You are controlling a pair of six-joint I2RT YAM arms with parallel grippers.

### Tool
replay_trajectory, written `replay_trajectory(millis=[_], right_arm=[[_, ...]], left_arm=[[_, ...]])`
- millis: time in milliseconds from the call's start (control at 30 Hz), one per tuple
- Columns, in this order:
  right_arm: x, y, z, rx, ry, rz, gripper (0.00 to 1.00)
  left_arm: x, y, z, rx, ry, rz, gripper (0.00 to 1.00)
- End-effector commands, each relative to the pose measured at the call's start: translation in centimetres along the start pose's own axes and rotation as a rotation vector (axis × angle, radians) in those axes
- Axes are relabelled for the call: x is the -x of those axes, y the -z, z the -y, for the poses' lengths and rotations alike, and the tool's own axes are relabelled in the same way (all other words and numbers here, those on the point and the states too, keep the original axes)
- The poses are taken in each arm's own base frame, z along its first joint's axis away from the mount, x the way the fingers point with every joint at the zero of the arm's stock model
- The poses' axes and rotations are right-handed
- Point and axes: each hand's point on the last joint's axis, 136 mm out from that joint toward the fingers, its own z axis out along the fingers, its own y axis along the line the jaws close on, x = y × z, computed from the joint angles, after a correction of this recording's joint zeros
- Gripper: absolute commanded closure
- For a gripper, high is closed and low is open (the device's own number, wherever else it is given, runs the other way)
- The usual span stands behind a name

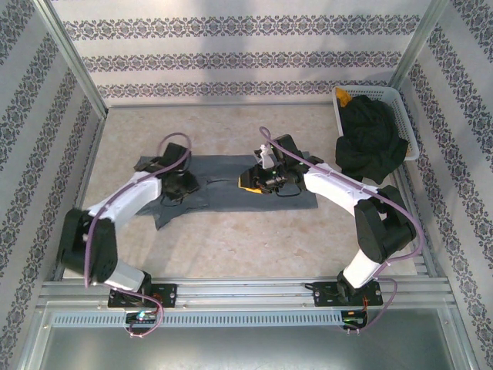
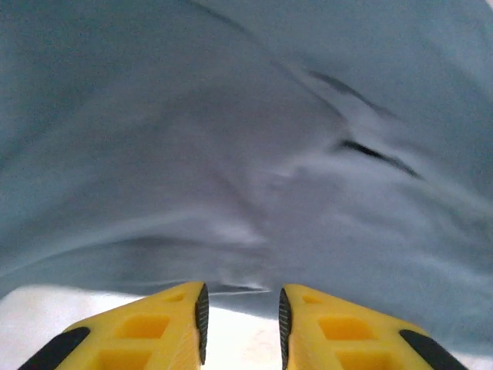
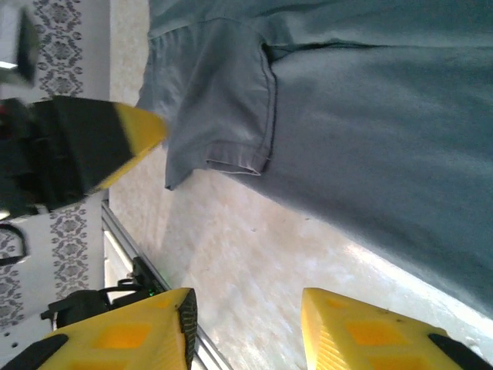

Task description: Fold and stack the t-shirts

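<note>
You are working the grey shirt, which is lying spread out mid-table. The black shirt is hanging over the far-right basket, waiting its turn. The left gripper is hovering over the cloth, slightly parted and empty. The right gripper is standing partly open and empty by the shirt's edge, probably lining up for a fold.

The table is bare and free in the near half, in front of the blue-grey t-shirt. The white basket with the black t-shirt blocks the far right corner.
</note>
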Motion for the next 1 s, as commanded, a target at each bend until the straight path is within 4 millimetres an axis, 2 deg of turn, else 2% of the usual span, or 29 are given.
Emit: replay_trajectory(millis=[0,167,400,633,800,967], right_arm=[[0.1,0.6,-1.7,0.084,0.024,0.014,0.56],[0.2,1.3,-1.7,0.12,-0.01,0.041,0.53],[0.9,2.2,-0.7,0.14,-0.077,0.083,0.52],[1.4,2.4,-0.3,0.142,-0.096,0.095,0.52],[1.3,2.4,-0.2,0.14,-0.099,0.094,0.52],[1.1,2.4,0.0,0.137,-0.104,0.089,0.53]], left_arm=[[-1.5,-2.2,1.7,-0.002,-0.241,-0.062,0.63],[-2.4,-3.7,1.8,0.084,-0.392,-0.083,0.59],[-3.3,-5.0,1.3,0.15,-0.495,-0.101,0.57],[-3.5,-6.2,0.2,0.244,-0.554,-0.105,0.65],[-3.2,-6.1,-0.1,0.297,-0.595,-0.083,0.7],[-3.0,-5.8,0.0,0.317,-0.617,-0.061,0.86]])
